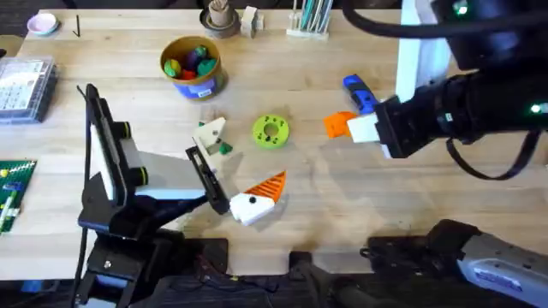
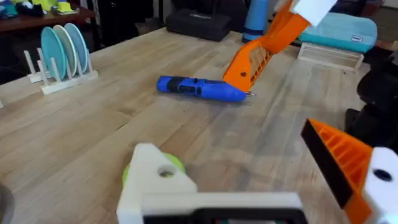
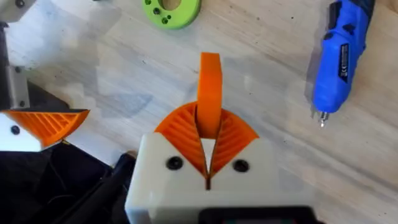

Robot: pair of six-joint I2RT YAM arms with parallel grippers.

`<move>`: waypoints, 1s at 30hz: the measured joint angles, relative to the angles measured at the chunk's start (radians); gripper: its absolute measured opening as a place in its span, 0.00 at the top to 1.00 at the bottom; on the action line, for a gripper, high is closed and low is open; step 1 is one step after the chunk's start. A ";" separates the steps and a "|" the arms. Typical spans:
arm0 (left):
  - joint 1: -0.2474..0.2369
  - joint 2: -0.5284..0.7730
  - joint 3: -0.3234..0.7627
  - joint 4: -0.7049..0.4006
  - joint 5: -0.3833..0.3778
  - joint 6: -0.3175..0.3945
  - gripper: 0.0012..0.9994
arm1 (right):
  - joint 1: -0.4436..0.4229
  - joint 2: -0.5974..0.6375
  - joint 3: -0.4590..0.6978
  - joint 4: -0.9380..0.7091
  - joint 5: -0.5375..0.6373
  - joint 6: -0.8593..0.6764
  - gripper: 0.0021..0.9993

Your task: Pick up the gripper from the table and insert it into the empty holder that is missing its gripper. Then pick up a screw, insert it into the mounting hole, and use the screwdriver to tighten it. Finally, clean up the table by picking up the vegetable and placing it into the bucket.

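My right gripper point(image 1: 344, 126) point(image 3: 209, 124) is shut on the loose orange gripper point(image 3: 209, 84), held by its tip just above the table. Beside it lies the blue screwdriver point(image 1: 360, 92) point(image 3: 341, 56) point(image 2: 199, 87). My left gripper point(image 1: 242, 158) point(image 2: 236, 149) stands wide open. One of its fingers is the plain white holder point(image 1: 211, 133) point(image 2: 155, 180), the other a white block with an orange tip point(image 1: 261, 195) point(image 2: 345, 165). The small dark-green vegetable point(image 1: 224, 147) lies next to the holder. Toys fill the bucket point(image 1: 193, 67) at the back. The screw is out of view.
A lime-green disc with holes point(image 1: 271, 130) point(image 3: 171, 7) lies between the two grippers. A clear parts box point(image 1: 24, 85) and a green board point(image 1: 13, 188) sit at the left edge. A brown cup point(image 1: 220, 19) stands at the back, and a plate rack point(image 2: 59, 53) beyond.
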 joint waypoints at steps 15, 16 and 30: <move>0.000 0.000 0.000 0.000 0.000 0.000 0.01 | -0.042 0.119 0.096 -0.004 -0.105 -0.019 0.99; 0.000 0.000 0.000 0.000 0.000 0.000 0.01 | -0.055 0.120 0.109 -0.008 -0.110 -0.023 0.99; 0.000 0.000 0.000 0.000 0.000 0.000 0.01 | -0.340 0.145 0.190 -0.006 -0.577 -0.099 0.99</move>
